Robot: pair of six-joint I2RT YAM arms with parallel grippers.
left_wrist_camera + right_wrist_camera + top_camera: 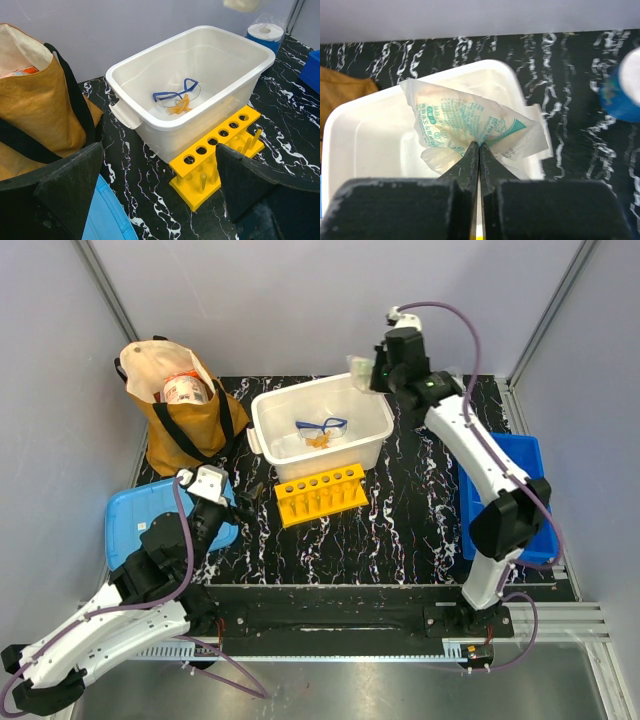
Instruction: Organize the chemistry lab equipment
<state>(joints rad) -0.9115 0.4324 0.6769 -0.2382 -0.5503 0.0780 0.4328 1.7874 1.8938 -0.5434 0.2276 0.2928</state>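
Right pincer [479,145] clamped shut on clear packet [465,125] with green print, above far-right corner of white tub [270,430]. Left pincer [160,167] wide open, empty, beside blue lid [130,520]. Safety glasses [322,425] and yellow-orange knotted piece [318,440] inside tub.

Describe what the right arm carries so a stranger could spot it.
Find the white tub mid-table. Over its far right corner the right claw is shut on a crumpled clear packet. Green print sets it apart from the blue-framed glasses in the tub.
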